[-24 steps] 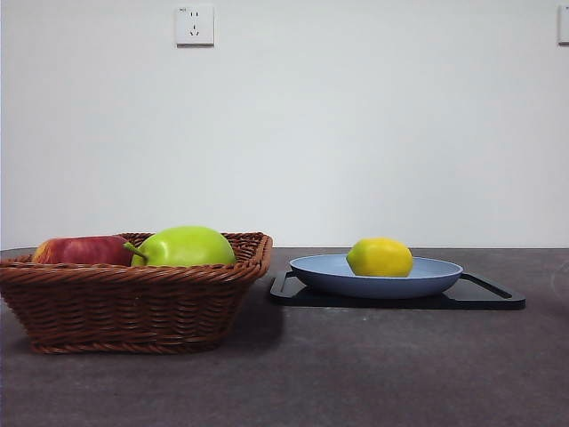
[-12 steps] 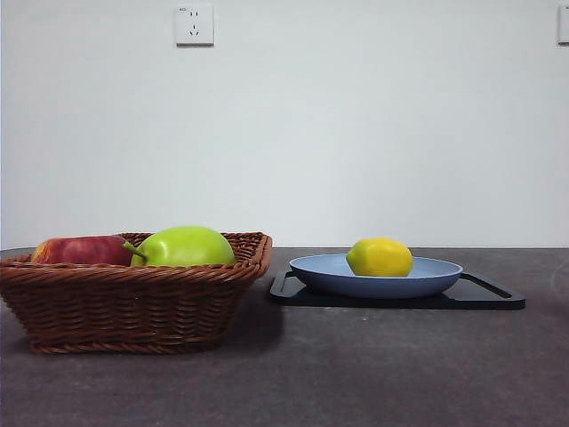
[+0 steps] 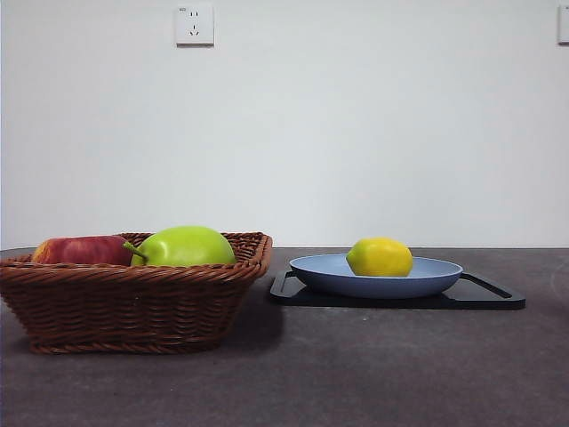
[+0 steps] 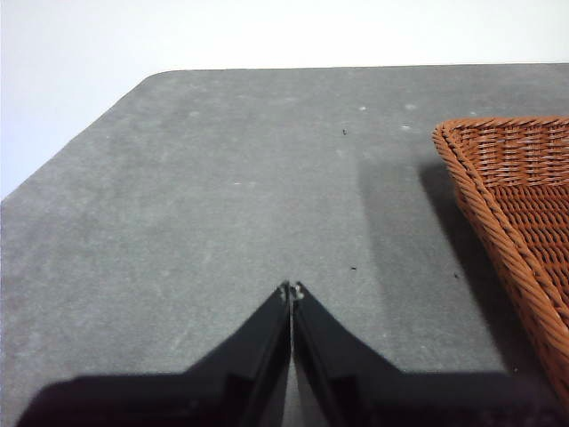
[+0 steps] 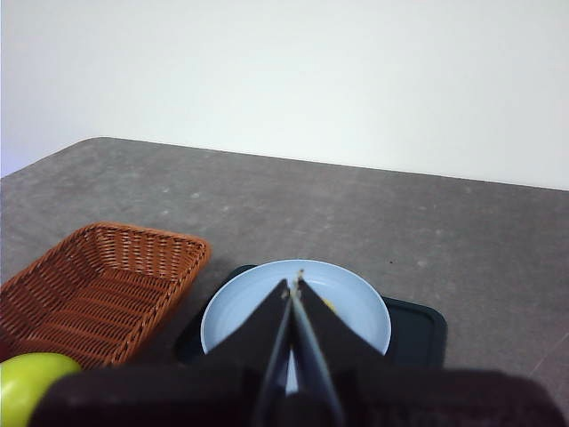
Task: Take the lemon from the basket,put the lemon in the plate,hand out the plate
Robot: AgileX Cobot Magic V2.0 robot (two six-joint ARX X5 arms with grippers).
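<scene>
Resting in the plate (image 3: 427,277), the lemon (image 3: 380,257) lies about at its middle, its blunt end turned toward the basket (image 3: 133,302). The plate stands on a black tray (image 3: 493,298) with handles, and the tray lies just beside the basket on the dark grey table (image 3: 356,374). In the basket a green fruit (image 3: 184,246) with a short stem sits beside a red apple (image 3: 80,251), the two touching, both rising above the braided rim. A white wall socket (image 3: 195,25) shows high on the wall behind. No arm shows in the front view. The right gripper (image 5: 292,286) hangs high, short of the near edge of the plate, its jaws pressed together with no gap and nothing between them; only a sliver of the lemon shows past them in that view, and the green fruit peeks in at a corner beside the basket. The left gripper (image 4: 292,292) hovers over bare table, well apart from the fruit, its jaws likewise closed tip to tip on nothing, with one corner of the basket off to its side.
</scene>
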